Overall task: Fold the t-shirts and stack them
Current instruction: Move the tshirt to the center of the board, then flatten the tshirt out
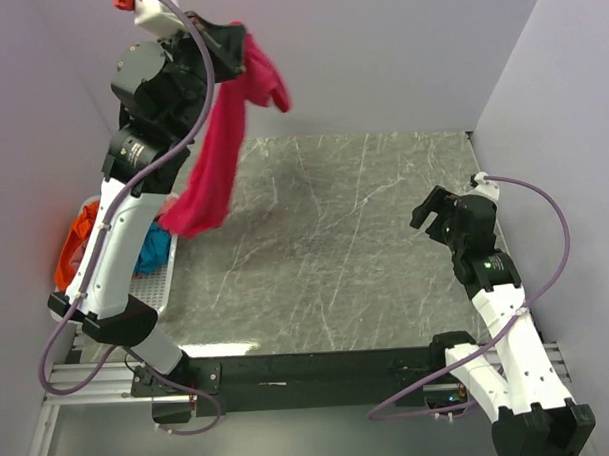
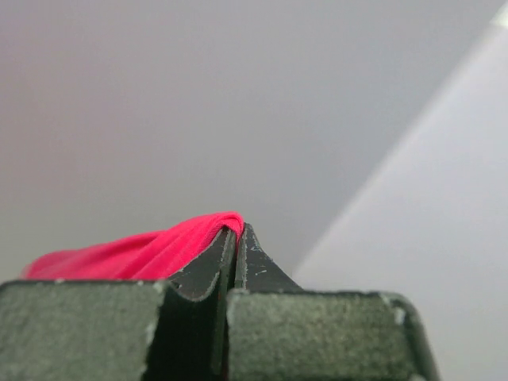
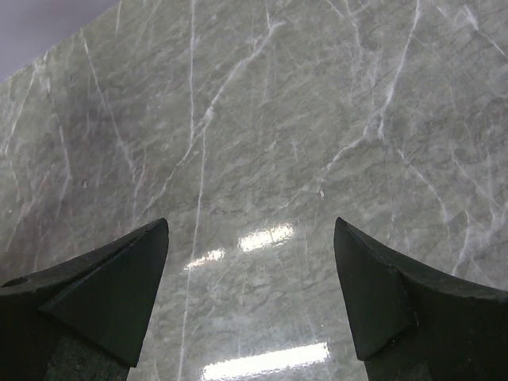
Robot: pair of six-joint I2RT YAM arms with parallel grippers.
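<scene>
My left gripper (image 1: 240,35) is raised high at the back left and shut on the magenta-pink t-shirt (image 1: 217,156), which hangs down from it over the table's left side. In the left wrist view the jaws (image 2: 236,232) pinch a fold of the pink cloth (image 2: 135,255). An orange t-shirt (image 1: 77,236) and a teal-blue t-shirt (image 1: 153,248) lie in the white basket (image 1: 166,278) at the left, partly hidden by my left arm. My right gripper (image 1: 436,211) is open and empty above the table's right side; its view (image 3: 250,238) shows only bare marble.
The grey marble table top (image 1: 345,247) spreads between the arms. Pale walls close the back and right sides. A metal frame rail (image 1: 90,376) runs along the near left edge.
</scene>
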